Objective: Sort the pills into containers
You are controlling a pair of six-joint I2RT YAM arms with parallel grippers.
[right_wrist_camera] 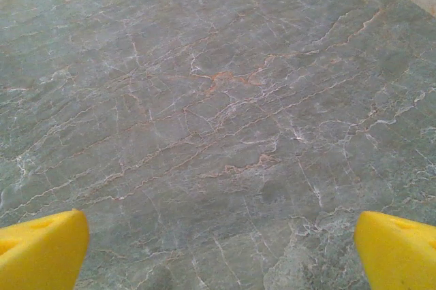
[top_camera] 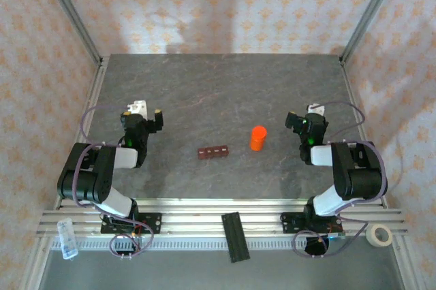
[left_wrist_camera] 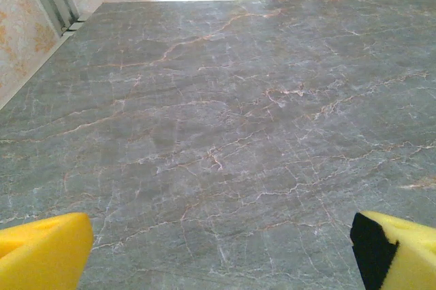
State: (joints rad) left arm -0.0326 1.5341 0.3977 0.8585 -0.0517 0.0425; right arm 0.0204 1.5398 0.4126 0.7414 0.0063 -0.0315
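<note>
A container sits mid-table near the orange bottle (top_camera: 257, 138), not touching it. We see the left gripper (top_camera: 143, 113) and right gripper (top_camera: 304, 118) spread wide, each holding nothing.

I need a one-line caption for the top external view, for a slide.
Left gripper and right gripper, both open, flank a red-brown compartment bar and an orange bottle on a grey marble table.
</note>
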